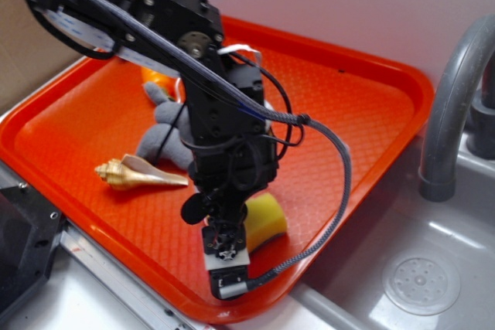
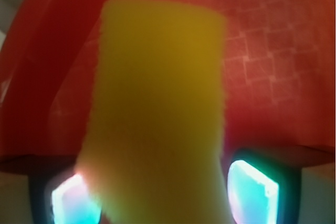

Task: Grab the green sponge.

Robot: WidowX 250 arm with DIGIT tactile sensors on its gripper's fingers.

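The green sponge (image 1: 266, 218) is a yellow foam block on the orange tray (image 1: 363, 113), near its front edge. In the wrist view the green sponge (image 2: 160, 108) fills the middle, blurred and very close. My gripper (image 1: 232, 226) points straight down over the sponge's left part, and the arm hides its fingers in the exterior view. In the wrist view my gripper (image 2: 165, 192) straddles the sponge. The left pad (image 2: 71, 200) touches the foam. The right pad (image 2: 252, 190) stands a thin gap from it. The foam does not look squeezed.
A tan seashell (image 1: 139, 174) lies left of the arm. A grey plush rabbit (image 1: 166, 133) and an orange object (image 1: 157, 78) lie behind it. The tray's raised front rim (image 1: 193, 299) is close. A grey sink (image 1: 425, 268) with a faucet (image 1: 452, 98) is to the right.
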